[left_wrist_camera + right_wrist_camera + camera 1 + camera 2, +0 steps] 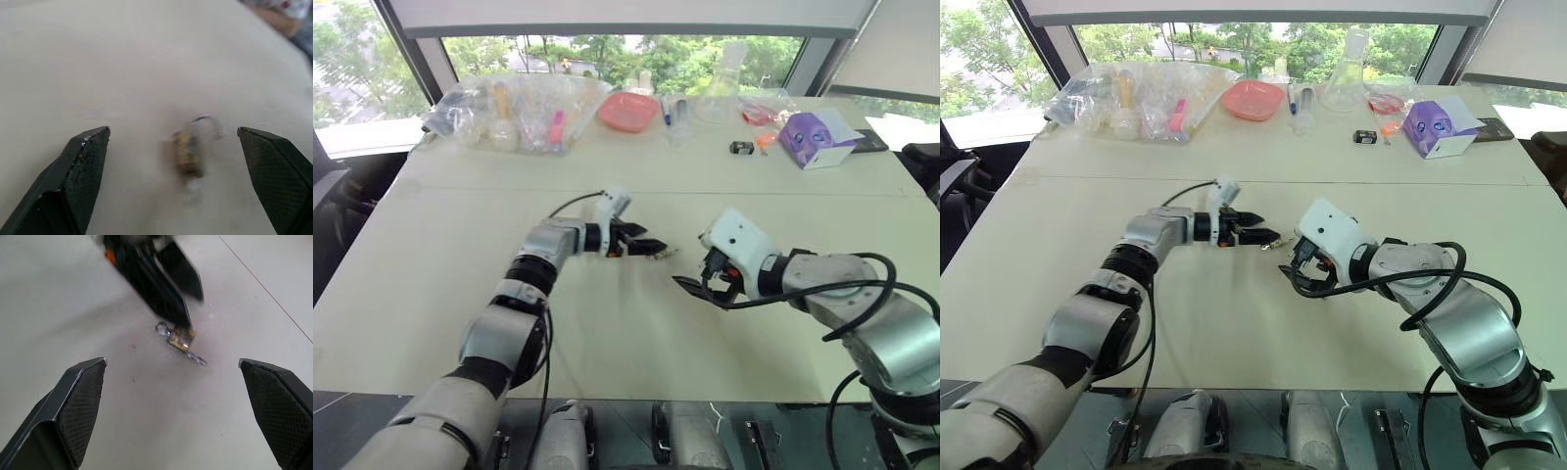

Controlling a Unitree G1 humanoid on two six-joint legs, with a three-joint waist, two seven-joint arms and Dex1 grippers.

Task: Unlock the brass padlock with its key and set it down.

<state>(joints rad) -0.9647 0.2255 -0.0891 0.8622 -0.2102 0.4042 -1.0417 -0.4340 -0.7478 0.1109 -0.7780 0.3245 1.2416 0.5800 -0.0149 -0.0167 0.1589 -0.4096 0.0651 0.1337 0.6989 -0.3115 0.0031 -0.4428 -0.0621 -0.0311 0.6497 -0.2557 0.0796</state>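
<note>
The left gripper (173, 147) hangs low over the worktop (460, 245) with its fingers spread wide, and the brass padlock (187, 152) lies blurred between them, gripped by neither finger. In the right wrist view the key (195, 357) juts from the padlock on the worktop, just beside the left fingertips. The right gripper (173, 367) also stands wide apart and empty, near the padlock and facing it.

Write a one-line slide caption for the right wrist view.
Brass padlock with its key lies on the table, between both open grippers.
</note>
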